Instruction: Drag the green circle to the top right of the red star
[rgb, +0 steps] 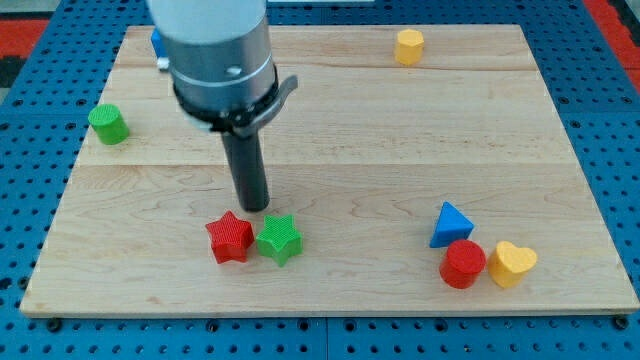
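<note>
The green circle (108, 123) stands near the board's left edge, in the upper left of the view. The red star (230, 237) lies at the lower middle-left, touching a green star (279, 238) on its right. My tip (253, 206) is just above the gap between the two stars, close to both. It is far to the right of and below the green circle.
A yellow hexagon block (408, 46) sits near the top edge. A blue triangle (450, 223), red circle (462, 264) and yellow heart (512, 263) cluster at lower right. A blue block (157, 43) peeks out behind the arm at top left. The wooden board (330, 150) lies on blue pegboard.
</note>
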